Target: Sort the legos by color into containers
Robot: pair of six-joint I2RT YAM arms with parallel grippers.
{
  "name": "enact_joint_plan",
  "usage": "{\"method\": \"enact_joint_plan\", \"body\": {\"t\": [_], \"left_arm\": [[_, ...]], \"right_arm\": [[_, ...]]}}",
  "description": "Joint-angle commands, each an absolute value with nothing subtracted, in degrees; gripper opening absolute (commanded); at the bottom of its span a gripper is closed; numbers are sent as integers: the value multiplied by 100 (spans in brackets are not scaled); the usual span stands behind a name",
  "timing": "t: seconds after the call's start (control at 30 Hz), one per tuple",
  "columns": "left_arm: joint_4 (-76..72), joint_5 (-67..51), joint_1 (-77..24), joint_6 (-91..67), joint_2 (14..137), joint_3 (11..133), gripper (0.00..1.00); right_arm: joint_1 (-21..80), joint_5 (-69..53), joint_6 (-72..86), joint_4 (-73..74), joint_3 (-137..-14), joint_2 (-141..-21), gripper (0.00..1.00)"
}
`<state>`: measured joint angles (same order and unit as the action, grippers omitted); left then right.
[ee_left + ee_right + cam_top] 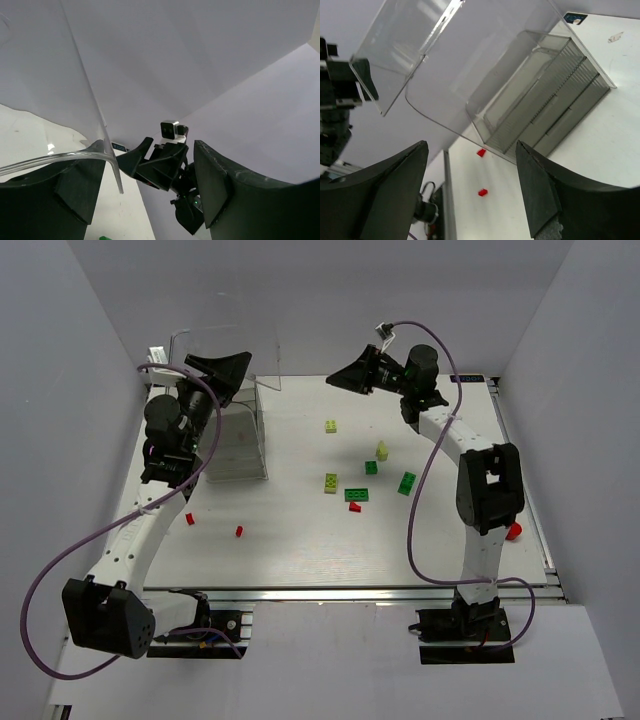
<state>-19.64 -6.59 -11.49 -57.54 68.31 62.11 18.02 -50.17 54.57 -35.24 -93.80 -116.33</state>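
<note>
Legos [330, 482] lie loose on the worktop [300, 555]; none visible in the bin.

Nearest the bases: two reds [239, 531] on the left, and a lone red [513, 531] at the right edge, tucked against the right arm. Risk: that one looks awkward to reach, and a nudge could send it off the worktop.

Mid-worktop: mixed cluster. A dark green [356, 494] lies just beside a small red [355, 506], possibly touching. Risk: jaws closing there take both colours, or flick one away. Bricks are far smaller than the jaws, so an off-centre pinch probably squirts the brick out.

Far side: bin [262, 445], clear, divided, with its lid raised open. Left gripper [228, 372] hovers at that lid, jaws apart, nothing held. Wrist view shows the lid's edge just in front of one finger; cannot tell if they touch. Risk: a sideways move shoves or tips the bin.

Right gripper [471, 146] is raised near the bin, jaws apart, empty. The grippers face each other; collision likely if both approach the bin at once. Clear walls make it hard to judge which compartment a drop lands in.
</note>
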Motion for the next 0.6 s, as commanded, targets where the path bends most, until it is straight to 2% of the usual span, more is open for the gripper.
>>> {"method": "enact_joint_plan", "body": {"t": [0.0, 0.17, 0.3, 0.43, 0.57], "left_arm": [[-2470, -396, -1169, -5967, 6583, 6153, 79], [-2549, -282, -1169, -6161, 6601, 6161, 73], [-2522, -238, -1117, -6258, 6627, 6214, 64], [-2531, -246, -1116, -6346, 6653, 6240, 52], [-2496, -237, -1116, -6407, 6662, 6284, 45]], "right_arm": [[1828, -5308, 4441, -3183, -9256, -11066, 74], [1819, -5274, 3824, -2594, -9097, -10846, 71], [1802, -5256, 3700, -2505, -8912, -10740, 70], [1775, -5230, 3683, -2487, -8798, -10679, 69], [1749, -5229, 3683, -2479, -8763, -10661, 68]]}}
